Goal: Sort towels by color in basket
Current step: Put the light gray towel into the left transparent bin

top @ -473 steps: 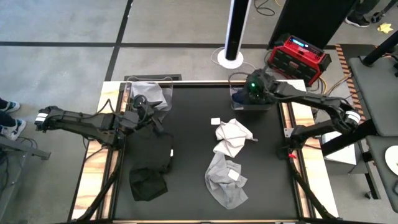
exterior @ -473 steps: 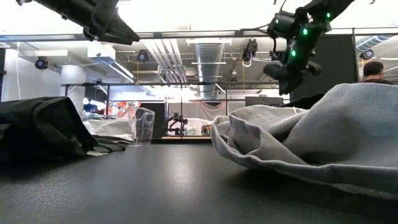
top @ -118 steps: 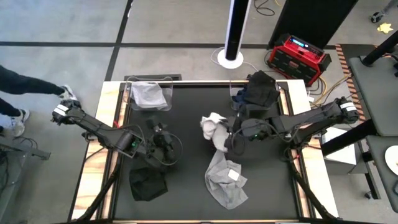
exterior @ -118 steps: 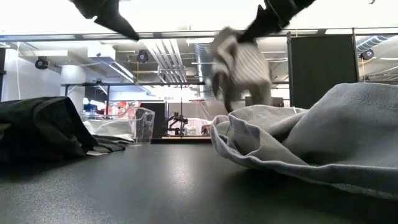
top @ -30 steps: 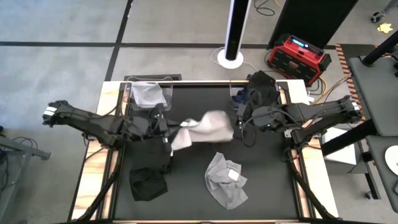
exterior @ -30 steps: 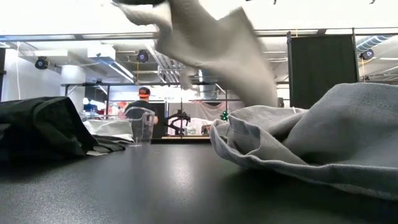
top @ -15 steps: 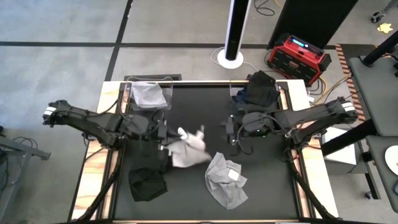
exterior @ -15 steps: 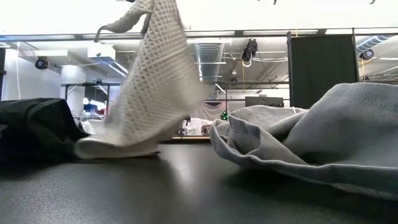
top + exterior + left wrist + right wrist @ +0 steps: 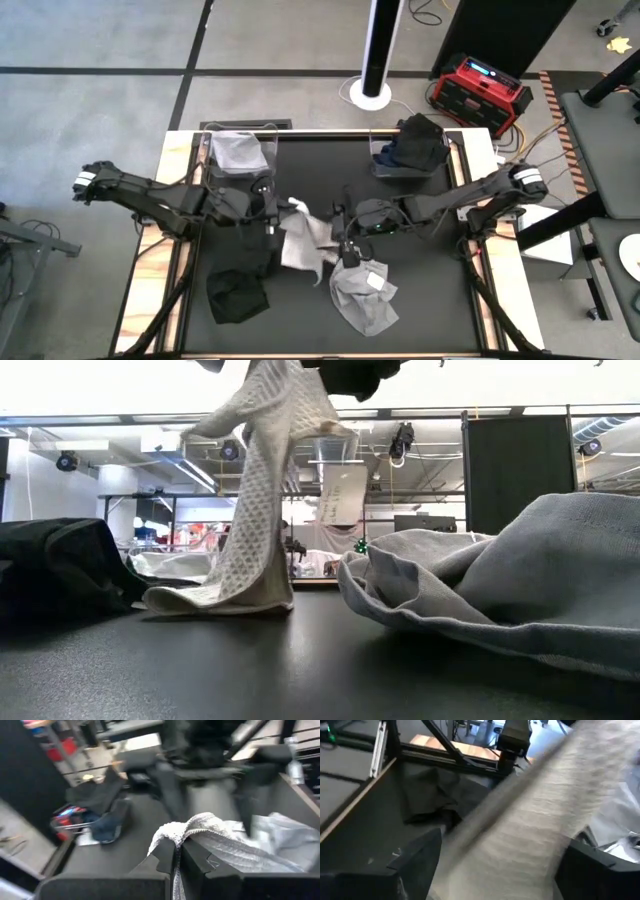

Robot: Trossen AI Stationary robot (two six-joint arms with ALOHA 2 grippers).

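Note:
My left gripper (image 9: 272, 208) is shut on a white waffle-weave towel (image 9: 303, 243) left of the table's middle. The towel hangs from it in the low view (image 9: 255, 510), with its lower end on the table. My right gripper (image 9: 343, 240) is open at the towel's right edge, and its wide-apart fingers flank the cloth (image 9: 530, 820). A grey towel (image 9: 362, 300) lies near the front edge, and black towels (image 9: 237, 295) lie front left. A clear basket (image 9: 212, 150) at the far left holds a light grey towel. Another basket (image 9: 380, 165) at the far right holds dark towels. My left gripper pinches a bunched-up edge of the white towel (image 9: 187, 832) between its two fingers, coming level from the table's left. The towel droops slack below the fingers, its lower part spread on the table (image 9: 220, 598). My right gripper: I cannot tell whether its open fingers touch the towel.
A second black towel (image 9: 252, 245) lies under the left arm's gripper. Wooden side rails (image 9: 178, 250) run along both sides of the black table top. A red case (image 9: 480, 90) and a white post (image 9: 378, 50) stand on the floor beyond the far edge.
A second ago the white towel was stretched in the air between both grippers. My right gripper has let go, and that end has fallen to the table, while the other end stays in my left gripper. My right gripper has gone toward the table's left and near edges, back to the towel.

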